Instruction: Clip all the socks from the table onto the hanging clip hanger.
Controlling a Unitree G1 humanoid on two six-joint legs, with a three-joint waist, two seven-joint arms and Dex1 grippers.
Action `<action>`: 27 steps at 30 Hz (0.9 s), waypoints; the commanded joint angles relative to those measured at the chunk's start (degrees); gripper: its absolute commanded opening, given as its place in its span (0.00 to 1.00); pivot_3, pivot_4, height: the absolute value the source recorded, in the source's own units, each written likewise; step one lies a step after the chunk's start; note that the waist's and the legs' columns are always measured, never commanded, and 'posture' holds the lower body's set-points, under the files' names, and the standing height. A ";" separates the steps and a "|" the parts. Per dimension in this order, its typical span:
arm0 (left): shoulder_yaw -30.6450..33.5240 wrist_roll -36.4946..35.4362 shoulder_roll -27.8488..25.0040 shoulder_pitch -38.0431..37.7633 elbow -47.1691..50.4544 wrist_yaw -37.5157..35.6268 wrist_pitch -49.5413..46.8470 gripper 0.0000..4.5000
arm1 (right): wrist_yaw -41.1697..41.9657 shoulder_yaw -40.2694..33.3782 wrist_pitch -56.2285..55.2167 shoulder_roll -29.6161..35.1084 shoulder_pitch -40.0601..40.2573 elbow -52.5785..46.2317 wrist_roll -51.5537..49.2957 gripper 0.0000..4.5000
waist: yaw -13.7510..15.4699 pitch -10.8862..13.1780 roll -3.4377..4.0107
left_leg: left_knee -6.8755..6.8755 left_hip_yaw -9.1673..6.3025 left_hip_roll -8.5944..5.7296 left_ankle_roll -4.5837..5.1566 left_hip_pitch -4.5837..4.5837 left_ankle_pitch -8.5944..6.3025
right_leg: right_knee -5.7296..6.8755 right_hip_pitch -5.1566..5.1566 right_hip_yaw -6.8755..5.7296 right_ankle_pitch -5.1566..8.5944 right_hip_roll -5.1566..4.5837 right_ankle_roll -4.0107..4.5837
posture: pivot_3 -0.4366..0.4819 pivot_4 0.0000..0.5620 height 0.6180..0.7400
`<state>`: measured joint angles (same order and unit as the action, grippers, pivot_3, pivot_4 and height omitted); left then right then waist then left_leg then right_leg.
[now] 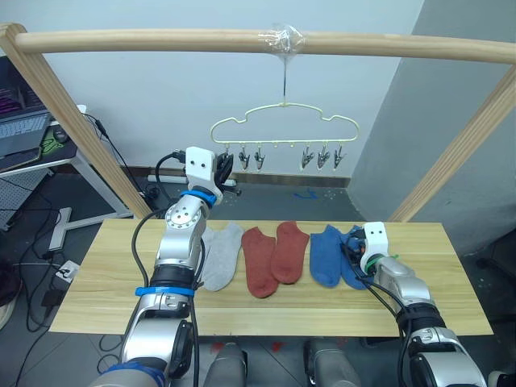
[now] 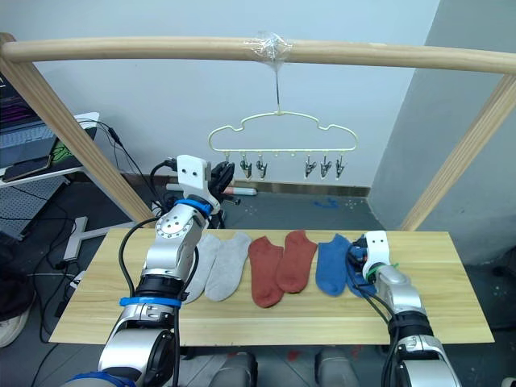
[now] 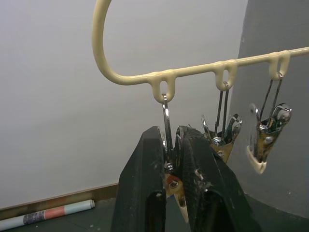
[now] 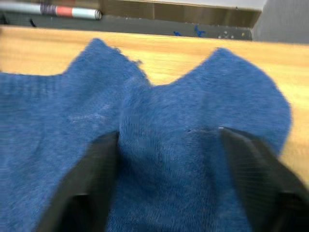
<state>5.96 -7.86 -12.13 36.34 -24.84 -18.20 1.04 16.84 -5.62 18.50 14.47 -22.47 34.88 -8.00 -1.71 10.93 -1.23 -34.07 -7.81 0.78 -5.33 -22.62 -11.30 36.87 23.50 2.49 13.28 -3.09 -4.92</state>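
The cream clip hanger hangs by its hook from the wooden pole. My left gripper is raised to the hanger's leftmost clip and is shut on it. On the table lie grey socks, one partly behind my left arm, two rust red socks and two overlapping blue socks. My right gripper rests low on the blue socks at the right, open, its fingers spread to either side of a fold of blue knit.
A round wooden pole frame spans the table, with slanted legs at both ends. The other hanger clips hang with nothing in them. A desk with a laptop and floor cables lie at the far left.
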 commanded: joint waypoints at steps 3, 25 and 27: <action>0.20 -0.78 0.26 0.73 2.04 -0.18 0.36 0.04 | 1.20 -1.69 3.00 -1.11 2.65 -1.99 -2.32 0.24 | -0.02 0.00 0.00 | 0.00 0.00 0.00 0.00 0.01 0.00 | 0.00 0.00 0.00 0.00 0.00 0.00 | 0.55 0.31 1.00; 13.21 -31.97 0.50 5.22 11.87 -3.59 -40.58 0.04 | 22.11 24.97 -13.68 10.57 5.10 -43.93 12.01 0.00 | -0.67 0.72 -0.24 | -0.04 -0.08 0.15 -0.01 -0.04 0.01 | 0.05 0.09 -0.08 0.03 0.13 -0.09 | 0.54 0.34 1.00; 17.23 -38.26 0.95 6.34 11.40 -1.17 -46.66 0.04 | 20.33 26.57 -16.30 7.63 2.55 -40.88 13.74 0.00 | -0.36 0.79 -0.32 | -0.06 -0.08 0.06 -0.03 -0.09 0.01 | 0.02 0.09 -0.06 0.02 0.04 -0.10 | 0.54 0.34 1.00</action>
<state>19.90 -40.63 -11.23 41.44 -15.63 -20.79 -41.04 38.52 20.83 5.04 22.99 -18.29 -7.12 4.19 -2.07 11.71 -1.54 -34.13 -7.88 0.82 -5.36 -22.72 -11.29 36.87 23.57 2.43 13.30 -3.07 -5.01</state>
